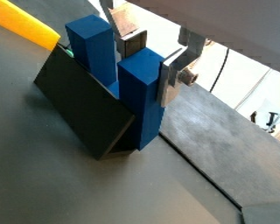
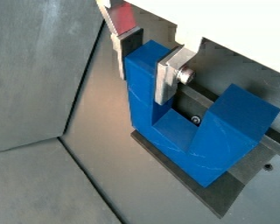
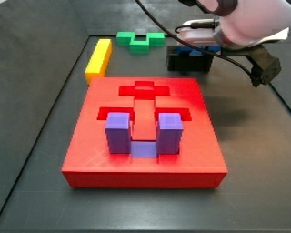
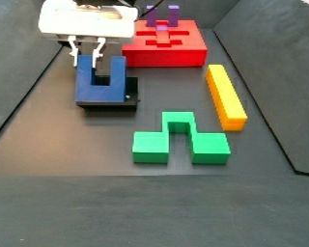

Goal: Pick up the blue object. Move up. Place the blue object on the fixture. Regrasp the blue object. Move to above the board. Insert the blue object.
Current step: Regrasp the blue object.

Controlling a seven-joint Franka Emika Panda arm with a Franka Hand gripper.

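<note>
The blue object (image 4: 103, 93) stands on the black fixture (image 4: 134, 96) with its two prongs up. It shows in both wrist views (image 1: 140, 92) (image 2: 178, 144) and partly in a side view (image 3: 196, 52). My gripper (image 4: 88, 53) comes down from above and is shut on one prong, with a finger plate flat on each side (image 1: 152, 66) (image 2: 149, 68). The other prong (image 1: 90, 48) is free. The fixture (image 1: 84, 105) (image 3: 188, 64) sits on the floor. The red board (image 3: 99, 155) (image 4: 183, 56) lies apart from the fixture.
A purple U-shaped block (image 3: 135, 132) (image 4: 173, 14) sits in the board's recess. A green block (image 3: 141, 40) (image 4: 181, 143) and a long yellow bar (image 3: 99, 56) (image 4: 226, 96) (image 1: 25, 26) lie on the dark floor beside the fixture.
</note>
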